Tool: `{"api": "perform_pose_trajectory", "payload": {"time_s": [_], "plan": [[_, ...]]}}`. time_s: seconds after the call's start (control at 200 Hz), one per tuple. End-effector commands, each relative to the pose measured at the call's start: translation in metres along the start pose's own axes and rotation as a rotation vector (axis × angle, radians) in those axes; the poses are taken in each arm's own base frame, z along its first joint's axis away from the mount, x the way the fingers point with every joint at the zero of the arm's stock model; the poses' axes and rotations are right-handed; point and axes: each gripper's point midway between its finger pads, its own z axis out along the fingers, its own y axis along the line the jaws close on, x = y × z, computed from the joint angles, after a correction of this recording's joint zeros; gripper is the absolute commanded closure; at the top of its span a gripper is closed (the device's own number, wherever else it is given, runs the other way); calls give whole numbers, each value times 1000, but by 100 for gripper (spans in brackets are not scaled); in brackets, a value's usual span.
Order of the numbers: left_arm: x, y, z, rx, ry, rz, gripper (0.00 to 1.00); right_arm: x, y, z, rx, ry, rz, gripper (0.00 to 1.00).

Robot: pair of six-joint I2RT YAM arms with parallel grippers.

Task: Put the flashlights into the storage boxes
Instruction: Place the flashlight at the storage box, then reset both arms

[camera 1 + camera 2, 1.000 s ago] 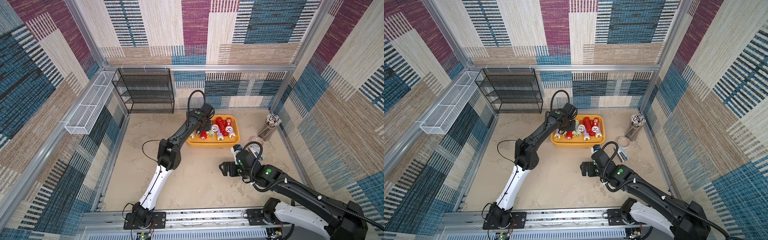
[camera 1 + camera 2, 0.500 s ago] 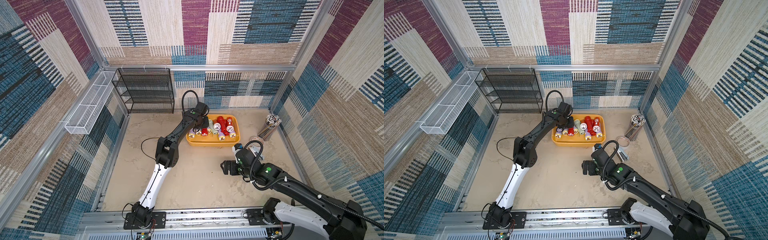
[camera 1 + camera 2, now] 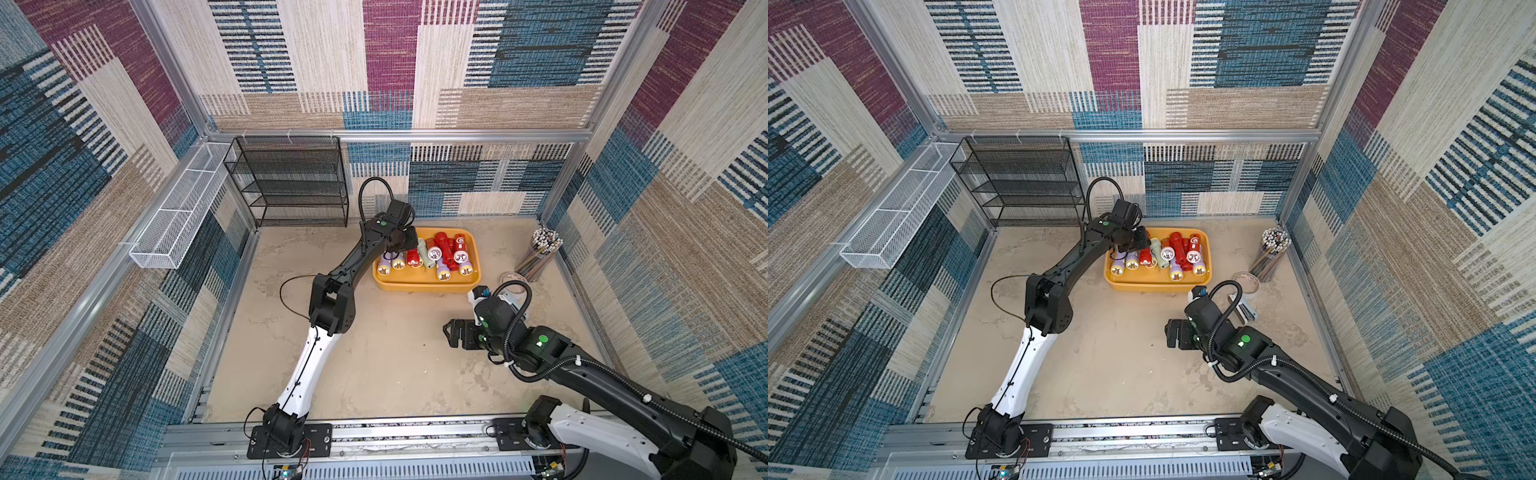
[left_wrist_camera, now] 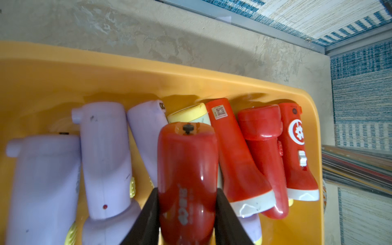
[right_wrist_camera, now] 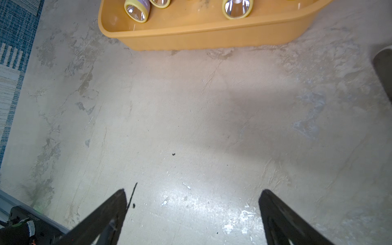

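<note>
Mottled beige tabletop (image 3: pixel 395 374): left end effector (image 4: pixel 186 195), pinching a red flashlight (image 4: pixel 186 159), has crept over the other flashlights (image 3: pixel 442 243) in the yellow tray (image 3: pixel 428 286), so release looks next. Right end effector (image 5: pixel 193 192) hangs spread and empty before the tray.

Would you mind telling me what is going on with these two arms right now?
The left gripper is shut on a red flashlight, holding it over the yellow-orange tray, where other flashlights, lilac and red, already lie side by side. The right gripper is open and empty above the table in front of the tray.
</note>
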Motion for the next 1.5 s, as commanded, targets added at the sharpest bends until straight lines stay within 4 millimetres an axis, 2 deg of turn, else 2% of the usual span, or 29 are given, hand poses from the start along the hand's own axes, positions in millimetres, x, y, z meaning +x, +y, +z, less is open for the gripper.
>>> {"api": "perform_pose_trajectory", "payload": {"time_s": [0.0,0.1,0.311,0.406,0.501,0.656,0.826,0.987,1.092,1.372,1.492], "plan": [[-18,-8,-7,48,-50,-23,63,-9,2,3,19,-17,-18,0],[-22,-3,0,74,-49,-59,62,-14,3,7,41,-11,-37,0],[-26,1,13,128,-42,-103,47,-29,0,8,77,-35,-49,0],[-27,-1,13,148,-40,-110,40,-35,-1,8,82,-44,-47,0],[-26,-5,10,162,-30,-106,38,-37,-4,9,85,-43,-43,0],[-21,-23,-12,206,9,-86,38,-38,-5,8,86,-47,-39,0],[-7,-44,-68,184,17,12,36,-45,-7,-4,90,-89,-44,0],[26,-32,-116,84,22,83,35,-53,-5,-23,62,-141,-38,0],[60,-15,-139,37,35,108,36,-51,-2,-27,34,-146,-36,0],[157,59,-201,-145,20,213,33,-42,2,-15,-24,-154,-67,0],[188,79,-224,-144,-37,182,32,-42,2,-8,-16,-151,-83,0]]}}
